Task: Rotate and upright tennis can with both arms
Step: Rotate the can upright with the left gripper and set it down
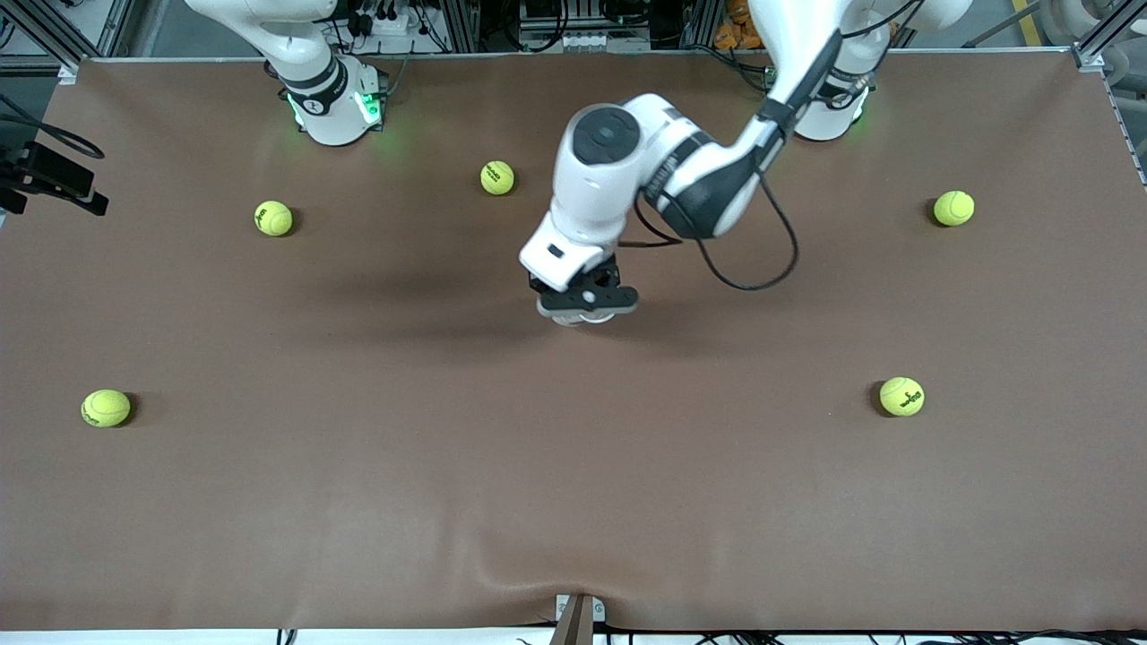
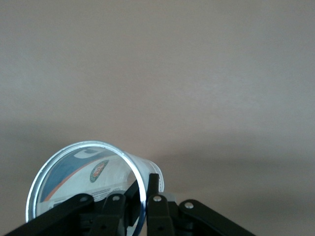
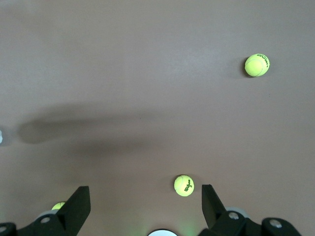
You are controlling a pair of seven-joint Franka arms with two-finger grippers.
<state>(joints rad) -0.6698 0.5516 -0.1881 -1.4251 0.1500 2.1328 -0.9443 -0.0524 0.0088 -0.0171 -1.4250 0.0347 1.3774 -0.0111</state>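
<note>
My left pincer (image 2: 142,206) grips the tennis can (image 2: 88,179) by its rim, mid-worktop (image 1: 358,502); light, slippery, thin-walled; right pincer (image 3: 145,209) wide, waiting.

The left end effector (image 1: 587,303) hides most of the tennis can (image 2: 88,182), seemingly upright.

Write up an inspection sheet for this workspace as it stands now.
Surface: brown table cover, wrinkled at the edge nearest the front camera.
Job's things: tennis can, open rim toward the left wrist camera.
Clutter: five tennis balls scattered around.
Grippers: left gripper shut on the can's rim at table centre; right gripper open, raised, waiting.
Cables: black cable looping off the left arm.
Surroundings: metal framing and wiring by the bases.
</note>
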